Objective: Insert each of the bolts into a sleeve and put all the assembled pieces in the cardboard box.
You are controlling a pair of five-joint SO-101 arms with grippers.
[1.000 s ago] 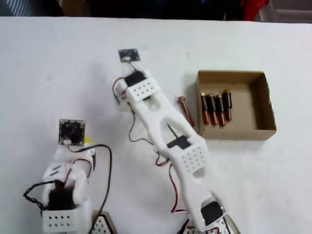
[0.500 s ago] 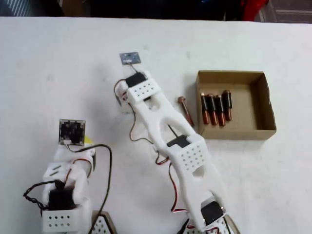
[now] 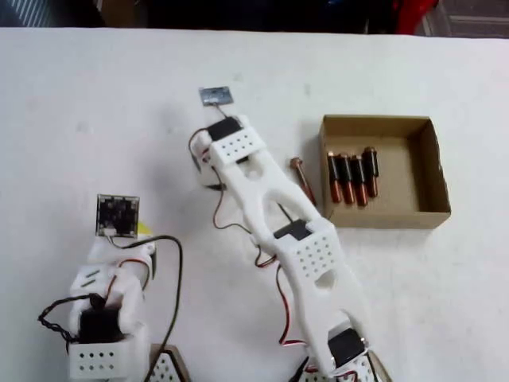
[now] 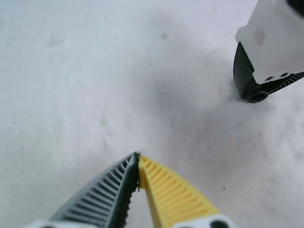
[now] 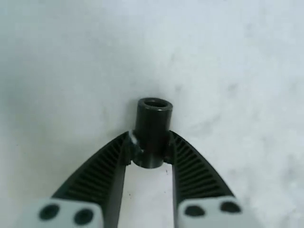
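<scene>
Clamped on a short black sleeve (image 5: 153,118) between the two dark fingers of the right gripper (image 5: 149,142), with the open bore pointing away from the wrist, over the white table (image 3: 71,103). Reached out on its long arm toward the middle of the table, left of the cardboard box (image 3: 433,163). Pressed together tip to tip: the grey and yellow fingers of the left gripper (image 4: 137,164), low over bare table toward the near left corner. Lying loose on the table just beside the box's left wall and partly under the right arm: one copper bolt (image 3: 301,177). Laid side by side inside the box, against that left wall: four assembled pieces (image 3: 351,177). Set toward the right edge of the table: the box itself.
</scene>
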